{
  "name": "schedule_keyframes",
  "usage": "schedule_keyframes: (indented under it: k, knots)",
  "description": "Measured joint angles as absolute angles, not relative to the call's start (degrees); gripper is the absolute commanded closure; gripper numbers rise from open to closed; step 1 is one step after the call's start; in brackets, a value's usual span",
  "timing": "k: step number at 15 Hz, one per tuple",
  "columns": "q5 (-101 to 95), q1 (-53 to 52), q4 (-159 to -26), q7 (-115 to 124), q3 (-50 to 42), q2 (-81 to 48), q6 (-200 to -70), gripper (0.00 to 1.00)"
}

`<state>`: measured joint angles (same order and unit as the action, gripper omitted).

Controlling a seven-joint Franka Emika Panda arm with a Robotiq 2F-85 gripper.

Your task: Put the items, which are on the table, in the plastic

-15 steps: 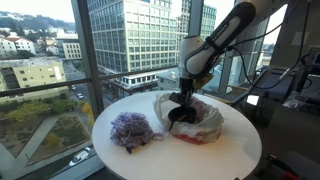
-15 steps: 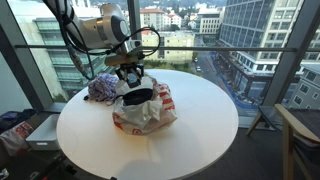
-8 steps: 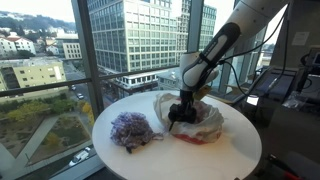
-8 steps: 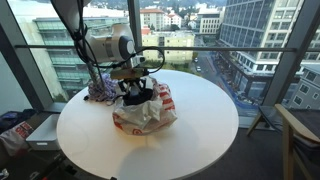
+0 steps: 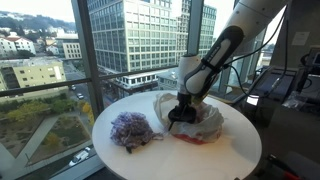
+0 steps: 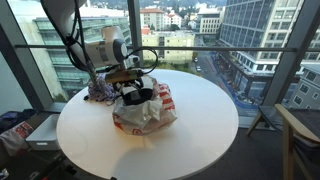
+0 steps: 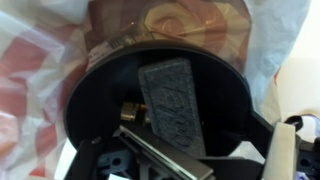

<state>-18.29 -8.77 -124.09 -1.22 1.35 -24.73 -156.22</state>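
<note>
Reaches with the tool point(image 5: 181, 112) down into the open mouth of the plastic bag point(image 5: 208, 126) on the round desk point(image 5: 225, 155). The gripper is open. In the wrist view, inside the bag: a black bowl point(image 7: 90, 110) holding a grey block point(image 7: 175, 100). Just beside the bag, on the desk: a purple bundle point(image 5: 130, 130).

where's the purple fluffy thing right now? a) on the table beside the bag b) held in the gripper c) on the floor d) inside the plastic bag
a: the purple fluffy thing lies on the table beside the plastic bag, apart from the gripper.
</note>
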Motion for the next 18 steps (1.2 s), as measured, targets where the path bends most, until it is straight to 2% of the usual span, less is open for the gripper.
schedule_keyframes:
  k: [9,14,18]
  knots:
    - [-9.51,-12.82,-126.82,-1.33,12.99,-18.8,-158.26,0.0]
    - [-12.07,-17.79,-120.87,-0.96,12.33,-22.71,-157.88,0.0]
    - [-12.11,-17.94,-120.58,-0.97,12.23,-23.64,-157.88,0.0]
